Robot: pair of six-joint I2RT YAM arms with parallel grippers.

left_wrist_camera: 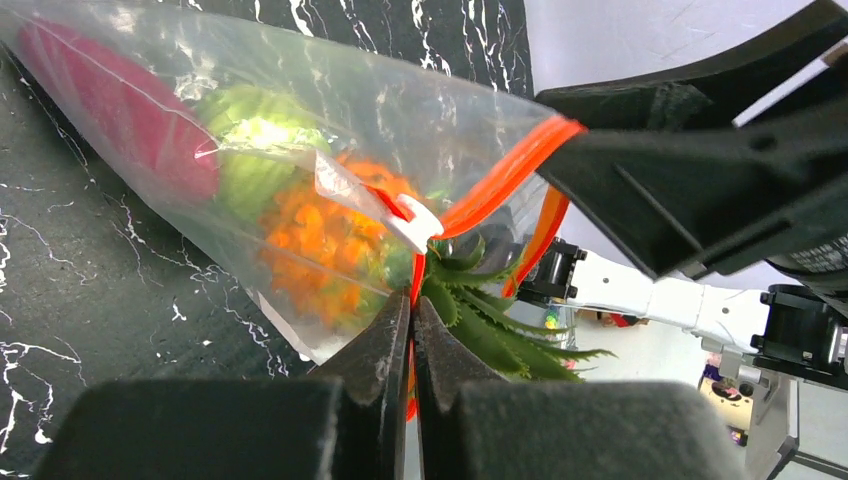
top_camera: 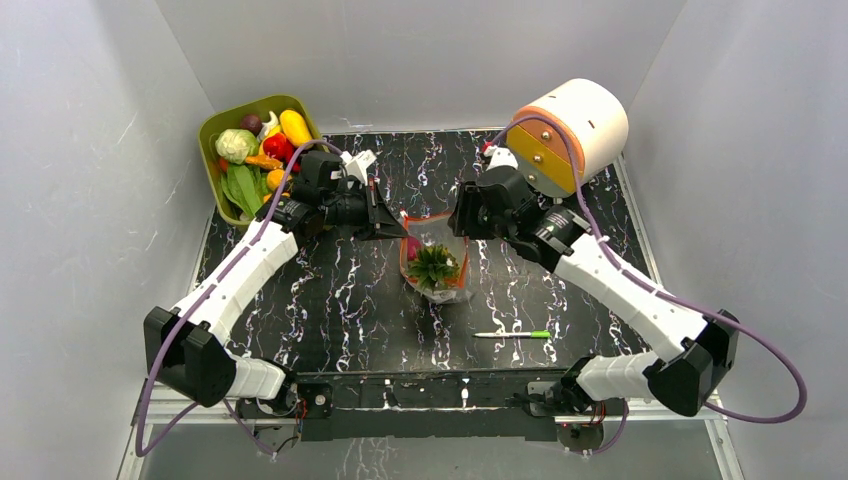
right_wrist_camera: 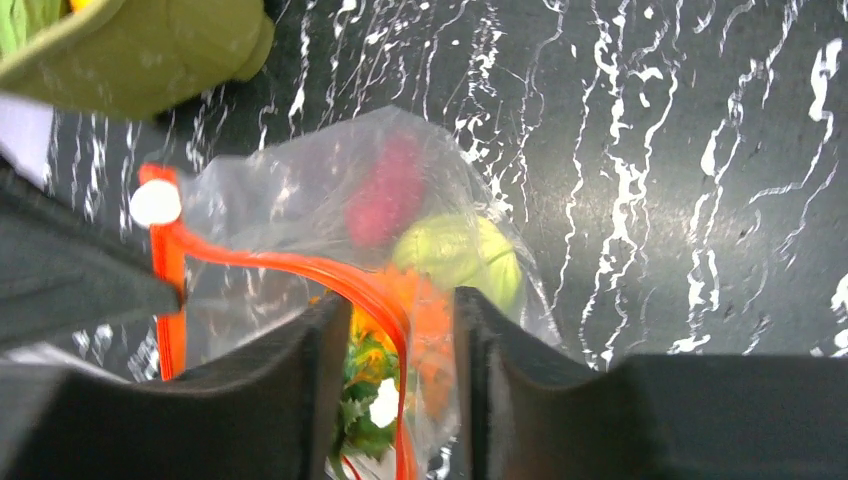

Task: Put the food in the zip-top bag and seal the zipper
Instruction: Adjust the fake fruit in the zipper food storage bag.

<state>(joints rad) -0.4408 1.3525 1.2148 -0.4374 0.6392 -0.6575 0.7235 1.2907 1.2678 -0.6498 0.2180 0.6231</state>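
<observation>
- The bag (top_camera: 435, 262) stood mid-bench (top_camera: 330, 300) between the 2 claws, holding a pineapple (top_camera: 434, 266), a green piece (right_wrist_camera: 455, 255) and a red piece (right_wrist_camera: 385, 195).
- The left claw (left_wrist_camera: 412, 305) was clamped on the zipper (left_wrist_camera: 505, 170).
- The right claw (right_wrist_camera: 400, 300) had its fingers apart, with the zipper running between them.
- More food (top_camera: 255, 150) lay in a green bin (top_camera: 250, 104) behind the left claw.
</observation>
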